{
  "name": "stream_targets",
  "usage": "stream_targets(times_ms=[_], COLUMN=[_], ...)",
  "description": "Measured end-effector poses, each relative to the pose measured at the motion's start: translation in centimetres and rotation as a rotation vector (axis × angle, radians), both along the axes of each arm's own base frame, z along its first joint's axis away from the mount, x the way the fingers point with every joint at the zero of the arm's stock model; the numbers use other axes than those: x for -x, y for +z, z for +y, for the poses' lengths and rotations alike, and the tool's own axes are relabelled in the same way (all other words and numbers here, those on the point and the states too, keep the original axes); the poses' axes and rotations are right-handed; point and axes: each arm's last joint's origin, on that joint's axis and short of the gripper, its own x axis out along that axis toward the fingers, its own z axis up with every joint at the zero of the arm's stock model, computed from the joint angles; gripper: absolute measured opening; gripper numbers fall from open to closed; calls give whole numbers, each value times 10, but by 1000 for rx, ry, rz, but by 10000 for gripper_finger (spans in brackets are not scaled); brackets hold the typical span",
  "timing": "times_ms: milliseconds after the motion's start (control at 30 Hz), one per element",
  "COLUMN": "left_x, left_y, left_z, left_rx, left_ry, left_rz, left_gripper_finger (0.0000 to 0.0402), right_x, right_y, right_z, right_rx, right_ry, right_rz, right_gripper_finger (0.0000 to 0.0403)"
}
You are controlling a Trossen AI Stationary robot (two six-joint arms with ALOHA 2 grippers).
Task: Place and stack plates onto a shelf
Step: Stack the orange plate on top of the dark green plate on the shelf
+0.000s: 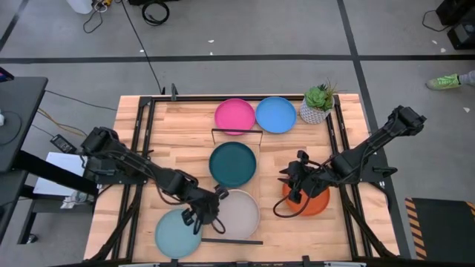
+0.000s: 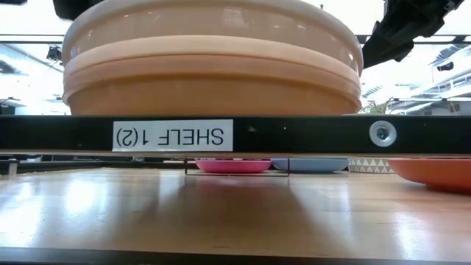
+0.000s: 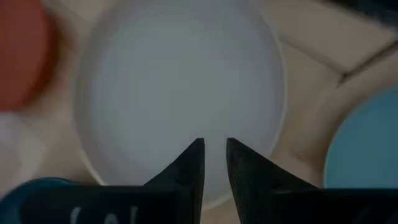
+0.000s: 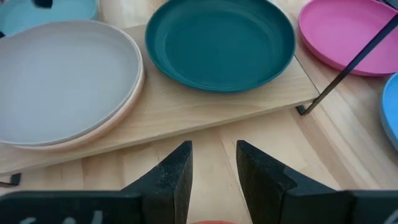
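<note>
The shelf (image 1: 223, 189) (image 4: 186, 115) is a pale board with black wire rails. On it lie the dark teal plate (image 1: 232, 164) (image 4: 219, 40) and a stack topped by the grey plate (image 1: 239, 213) (image 4: 62, 78), with a tan plate (image 2: 213, 88) beneath. My left gripper (image 1: 202, 216) (image 3: 212, 155) hovers over the grey plate (image 3: 180, 87), slightly open and empty. My right gripper (image 1: 293, 189) (image 4: 214, 162) is open and empty over the orange plate (image 1: 312, 200) on the table, facing the shelf. The light aqua plate (image 1: 178, 232), pink plate (image 1: 235, 116) and blue plate (image 1: 275, 114) lie flat on the table.
A white potted plant (image 1: 318, 104) stands at the table's far right, beside the blue plate. The shelf's near wire rail (image 2: 235, 136) carries a label. Bare tabletop (image 4: 348, 143) lies between the shelf and the orange plate. Black frame bars run along the table's sides (image 1: 141, 141).
</note>
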Motion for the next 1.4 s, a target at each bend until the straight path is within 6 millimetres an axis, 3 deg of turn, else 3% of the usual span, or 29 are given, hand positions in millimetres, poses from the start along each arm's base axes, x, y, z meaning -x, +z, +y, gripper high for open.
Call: stream_targets(times_ms=[233,500,633,833,1067,1400], left_x=[17,42,43,43,43,45], left_y=[23,17,14,14,14,14], left_z=[19,32,33,32,33,33], left_rx=[168,170,162,195,200,197], left_ry=[349,637,684,743,754,750], left_rz=[81,356,387,392,394,426], left_gripper_finger=[72,72,72,72,72,72], right_x=[0,-8,-19,-38,-44,-43], right_y=[-11,-40,-59,-70,-72,-64], right_z=[2,4,16,44,55,61], right_rx=[0,-96,-164,-147,-67,-188], right_ry=[-16,-96,-79,-32,-139,-175], right_rz=[80,252,376,499,643,646], right_gripper_finger=[130,130,130,130,130,130])
